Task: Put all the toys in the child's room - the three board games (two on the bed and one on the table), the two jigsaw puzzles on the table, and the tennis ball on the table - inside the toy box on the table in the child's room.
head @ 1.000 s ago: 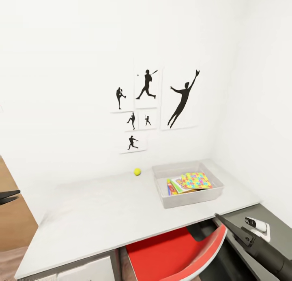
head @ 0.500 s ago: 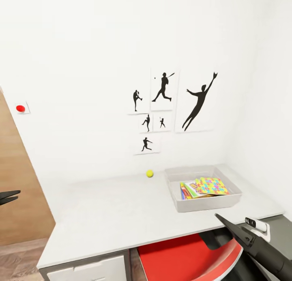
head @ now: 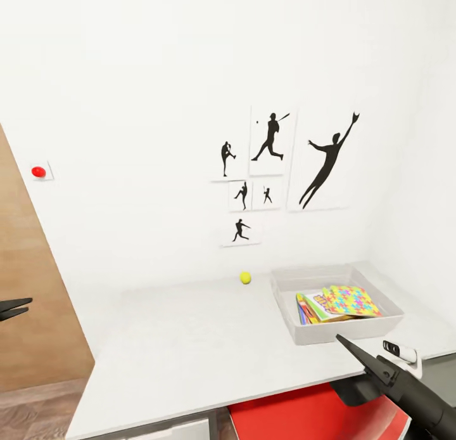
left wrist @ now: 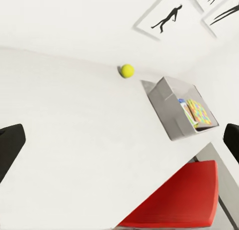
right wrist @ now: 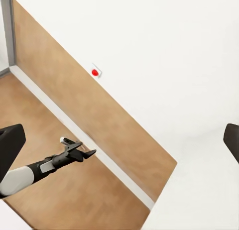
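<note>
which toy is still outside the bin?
The tennis ball: it sits alone on the table by the wall, left of the toy box, which holds the flat toys.

- Right hand [head: 354,354]: matte black, two long thin fingers that taper to sharp points, with a chunky black wrist block behind them.
- Right forearm [head: 430,409]: dark round tube.
- Left hand [right wrist: 79,151]: black pointy fingers, plus a little grey-tipped nub on top.
- Left arm [right wrist: 22,176]: black with a grey panel, then a white shell further back.
</note>
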